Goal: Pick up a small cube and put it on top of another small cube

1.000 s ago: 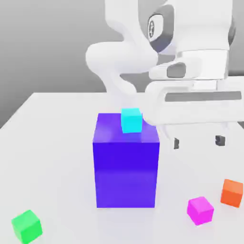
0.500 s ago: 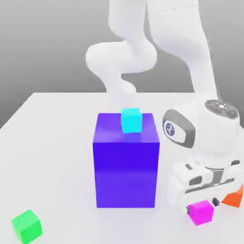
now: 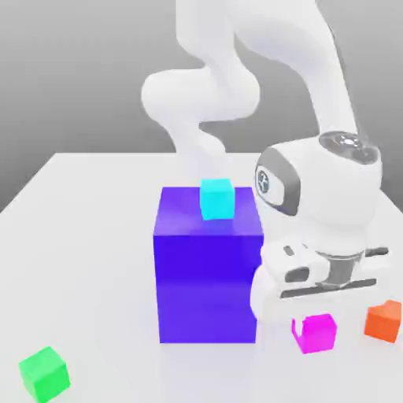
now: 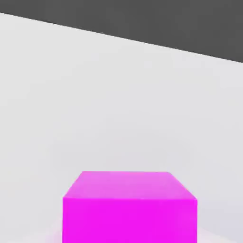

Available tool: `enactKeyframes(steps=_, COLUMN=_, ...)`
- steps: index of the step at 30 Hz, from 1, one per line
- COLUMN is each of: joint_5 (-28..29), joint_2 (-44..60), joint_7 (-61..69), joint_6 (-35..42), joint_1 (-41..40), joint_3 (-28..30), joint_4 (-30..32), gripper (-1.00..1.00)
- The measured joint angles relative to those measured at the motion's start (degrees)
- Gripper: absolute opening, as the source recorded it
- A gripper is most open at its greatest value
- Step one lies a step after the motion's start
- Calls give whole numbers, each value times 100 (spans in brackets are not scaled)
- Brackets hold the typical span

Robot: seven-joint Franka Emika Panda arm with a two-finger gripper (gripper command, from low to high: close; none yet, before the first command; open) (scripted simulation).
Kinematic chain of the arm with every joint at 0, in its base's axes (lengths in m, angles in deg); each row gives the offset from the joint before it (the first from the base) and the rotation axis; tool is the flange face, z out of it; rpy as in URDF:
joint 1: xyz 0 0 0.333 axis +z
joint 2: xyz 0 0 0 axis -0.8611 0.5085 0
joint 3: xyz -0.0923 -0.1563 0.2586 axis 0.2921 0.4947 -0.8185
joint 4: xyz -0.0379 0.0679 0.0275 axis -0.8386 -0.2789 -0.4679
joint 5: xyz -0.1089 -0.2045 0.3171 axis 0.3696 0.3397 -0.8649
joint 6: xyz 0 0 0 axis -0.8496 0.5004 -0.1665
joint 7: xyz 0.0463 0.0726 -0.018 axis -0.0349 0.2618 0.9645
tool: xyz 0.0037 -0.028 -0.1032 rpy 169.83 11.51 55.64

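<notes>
Small magenta cube [image 3: 317,332] [image 4: 129,208] is held in the gripper, just above the near right of the white table [image 3: 86,260]. Green cube [image 3: 44,371] near left corner, open surface around it. Orange cube [image 3: 383,319] just right. Big blue-violet block [image 3: 207,275] centre, cyan cube [image 3: 216,198] on top. Grey backdrop beyond the far edge.

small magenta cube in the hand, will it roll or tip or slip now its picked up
The small magenta cube has flat faces and is held in the gripper, off the white table, so it probably won't roll. It is as wide as it is tall, so tipping seems unlikely. Its faces look smooth and plain, so it could slip in a light grip; the straight edges suggest it is stiff.
</notes>
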State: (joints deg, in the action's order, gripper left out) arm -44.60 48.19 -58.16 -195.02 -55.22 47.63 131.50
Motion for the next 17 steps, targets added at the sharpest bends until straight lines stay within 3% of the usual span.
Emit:
enactKeyframes(steps=9, joint_5=-617, joint_2=-116, joint_7=9, joint_6=509, joint_1=-1383, joint_3=1182, joint_4=-422, gripper=-100)
enactKeyframes(steps=13, joint_5=-1055, joint_2=564, joint_7=115, joint_6=204, joint_1=-2008, joint_3=1547, joint_4=-792, gripper=-100)
enactKeyframes(steps=14, joint_5=-1146, joint_2=745, joint_7=160, joint_6=75, joint_1=-2100, joint_3=1539, joint_4=-843, gripper=100)
enactKeyframes(steps=17, joint_5=-1146, joint_2=745, joint_7=160, joint_6=75, joint_1=-2100, joint_3=1539, joint_4=-843, gripper=100)
